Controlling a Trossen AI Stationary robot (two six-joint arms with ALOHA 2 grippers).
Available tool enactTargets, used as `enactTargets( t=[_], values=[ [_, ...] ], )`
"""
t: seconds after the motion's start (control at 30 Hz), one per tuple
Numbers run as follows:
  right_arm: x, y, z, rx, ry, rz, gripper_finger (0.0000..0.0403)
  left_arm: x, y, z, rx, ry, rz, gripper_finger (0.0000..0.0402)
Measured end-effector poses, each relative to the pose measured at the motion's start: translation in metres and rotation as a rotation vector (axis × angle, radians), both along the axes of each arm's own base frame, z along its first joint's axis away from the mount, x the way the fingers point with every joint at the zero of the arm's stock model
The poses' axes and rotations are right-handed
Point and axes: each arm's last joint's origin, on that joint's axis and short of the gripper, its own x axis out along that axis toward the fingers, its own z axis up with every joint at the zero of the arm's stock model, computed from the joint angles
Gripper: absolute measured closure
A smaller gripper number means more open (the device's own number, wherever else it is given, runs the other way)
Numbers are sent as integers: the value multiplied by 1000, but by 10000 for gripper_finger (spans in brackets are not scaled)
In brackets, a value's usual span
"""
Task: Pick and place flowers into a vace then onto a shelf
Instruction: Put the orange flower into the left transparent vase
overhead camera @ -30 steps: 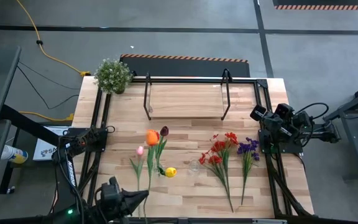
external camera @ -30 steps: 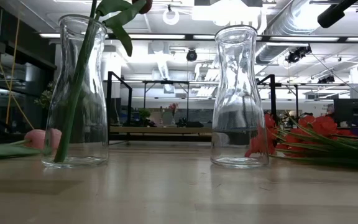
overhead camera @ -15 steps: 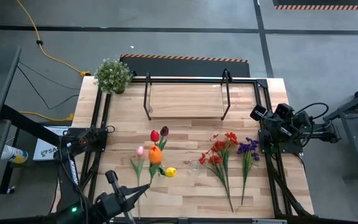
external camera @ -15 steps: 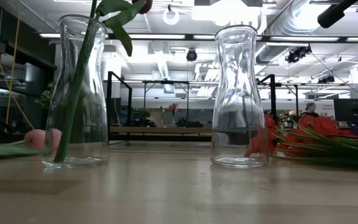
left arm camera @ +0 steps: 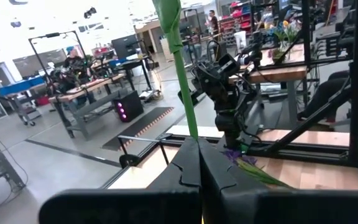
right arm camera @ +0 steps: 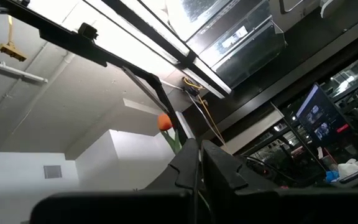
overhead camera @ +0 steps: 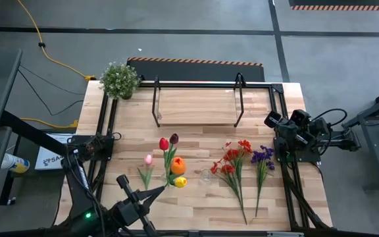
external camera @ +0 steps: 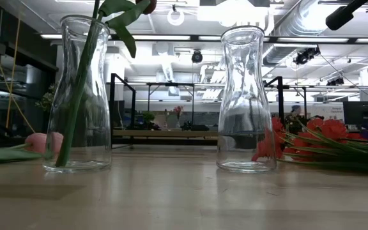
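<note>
left gripper (overhead camera: 151, 195): at table's 7 o'clock edge, clamped on the orange tulip's stem; the left wrist view showed the fingers (left arm camera: 191, 163) pressed together around the green stem (left arm camera: 180, 68).
orange tulip (overhead camera: 177, 165): head sat at about 1 o'clock from the gripper, above the left vase area; long axis ran 7-to-1 o'clock in the high view, steeply upright in the wrist view.
left vase (external camera: 78, 96): already held one stem; in the high view it stood just at 9 o'clock of the yellow tulip (overhead camera: 181, 182), below and left of the orange head.
right vase (external camera: 246, 99): empty, at 3 o'clock of the left vase, well apart from the held stem.
key relation: stem's lower end was at the gripper, away from the vase mouth; judged that the stem had to swing upright and come down on the left vase, the nearer one.
other flowers: pink tulip (overhead camera: 148, 160) at 9 o'clock of the vase; red sprays (overhead camera: 232, 158) and purple spray (overhead camera: 263, 157) at 3 o'clock, lying on the table.
shelf (overhead camera: 196, 106): at 12 o'clock, no vase on it.
right gripper (overhead camera: 273, 120): parked at table's 3 o'clock edge, fingers together, holding nothing.
nearer arm: left.
</note>
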Motion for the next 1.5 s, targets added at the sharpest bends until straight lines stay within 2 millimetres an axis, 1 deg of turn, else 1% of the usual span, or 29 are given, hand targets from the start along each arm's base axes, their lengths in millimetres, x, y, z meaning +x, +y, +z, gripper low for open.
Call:
enactTargets(
  t=[0.37, 0.6, 0.7, 0.8, 0.9, 1.17, 1.3, 1.43, 1.5],
  values=[
    [1, 0, -1, 0, 17, -1, 391, -3, 5, 6, 5, 3, 1, 380],
    [1, 0, -1, 1, 21, -2, 391, -6, 2, 6, 62, 41, -10, 380],
    [1, 0, -1, 1, 21, -2, 391, -7, 0, 2, 89, 56, -15, 380],
    [1, 0, -1, 1, 21, -2, 391, -6, -2, -6, 113, 73, -15, 380],
    [1, 0, -1, 1, 21, -2, 391, -3, -3, -18, 128, 81, -12, 380],
    [1, 0, -1, 9, 23, 5, 391, -2, -6, -59, 136, 90, -13, 380],
    [1, 0, -1, 10, 22, 5, 391, -8, 4, -73, 110, 72, -12, 380],
    [1, 0, -2, 28, 26, 17, 391, -19, 21, -84, 78, 51, -12, 380],
    [2, 0, -2, 39, 28, 22, 391, -25, 31, -86, 45, 30, -12, 380]
  ],
)
